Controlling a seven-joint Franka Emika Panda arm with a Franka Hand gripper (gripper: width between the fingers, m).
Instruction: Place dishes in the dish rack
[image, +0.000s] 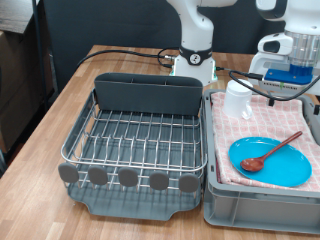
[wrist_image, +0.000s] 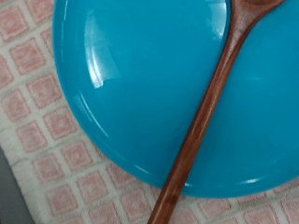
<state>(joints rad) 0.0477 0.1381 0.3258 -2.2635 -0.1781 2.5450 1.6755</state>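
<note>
The light-blue plate (image: 281, 167) lies on the pink checked cloth in the grey bin at the exterior view's right. The reddish-brown wooden spoon (image: 272, 153) rests across it. The wrist view looks straight down on the plate (wrist_image: 140, 84) and the spoon's handle (wrist_image: 206, 112); no fingers show there. The white mug (image: 237, 98) stands at the bin's far end. My gripper (image: 285, 88) hovers above the bin's far right part, beyond the plate and beside the mug, holding nothing that I can see. The dish rack (image: 140, 135) stands to the left, with no dishes in it.
The grey bin (image: 260, 205) touches the rack's right side. The rack's tall grey utensil compartment (image: 148, 95) is at its far end, and grey discs (image: 128, 178) line its near edge. Black cables and the robot base (image: 195, 60) sit behind. Pink checked cloth (wrist_image: 37, 159) surrounds the plate.
</note>
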